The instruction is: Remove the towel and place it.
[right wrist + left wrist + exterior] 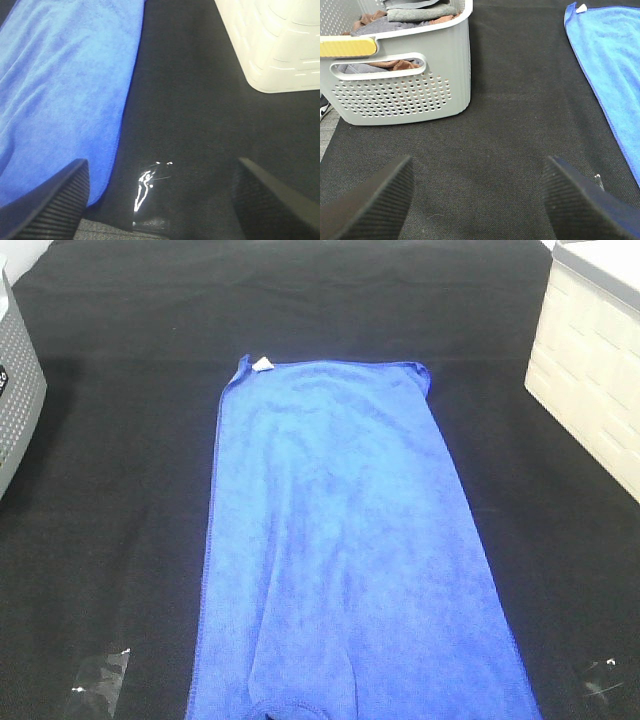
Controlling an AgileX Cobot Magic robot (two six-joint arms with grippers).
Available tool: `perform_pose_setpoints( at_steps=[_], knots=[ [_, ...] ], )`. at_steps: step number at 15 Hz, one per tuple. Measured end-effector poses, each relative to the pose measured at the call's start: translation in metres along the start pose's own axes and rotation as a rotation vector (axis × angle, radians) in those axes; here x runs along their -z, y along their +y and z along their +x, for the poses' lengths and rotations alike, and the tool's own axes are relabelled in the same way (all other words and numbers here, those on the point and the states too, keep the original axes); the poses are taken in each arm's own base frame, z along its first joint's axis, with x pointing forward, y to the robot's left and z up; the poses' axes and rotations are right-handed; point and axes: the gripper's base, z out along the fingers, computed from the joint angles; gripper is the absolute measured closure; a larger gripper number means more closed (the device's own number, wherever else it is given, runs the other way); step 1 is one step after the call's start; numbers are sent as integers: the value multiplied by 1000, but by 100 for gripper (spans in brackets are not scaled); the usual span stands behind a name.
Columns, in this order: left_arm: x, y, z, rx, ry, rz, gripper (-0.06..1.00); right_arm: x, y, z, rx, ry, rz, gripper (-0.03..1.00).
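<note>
A black cloth sheet (120, 490) covers the whole bench. Ahead of the left end effector (477, 200) stands a grey perforated laundry basket (420, 75) with a yellow handle strip, holding brown and grey clothes. Ahead of the right end effector (160, 200) stands a cream brick-patterned bin (275, 45). Clear tape patches (100, 675) glint on the cloth under even light.

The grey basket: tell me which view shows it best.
The left wrist view. There the grey basket shows its perforated wall, handle slot, yellow strip and the folded clothes inside. The exterior high view catches only a sliver of it at the left edge. The right wrist view misses it, showing the cream bin instead.
</note>
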Motion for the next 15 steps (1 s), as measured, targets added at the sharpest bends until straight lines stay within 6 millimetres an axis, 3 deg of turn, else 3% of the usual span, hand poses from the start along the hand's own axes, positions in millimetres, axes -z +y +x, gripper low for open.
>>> perform_pose_setpoints(
  at_steps=[15],
  knots=[
    [0, -1, 0, 5, -1, 8, 28, 0, 1, 0, 10, -2, -30, 22]
  ],
)
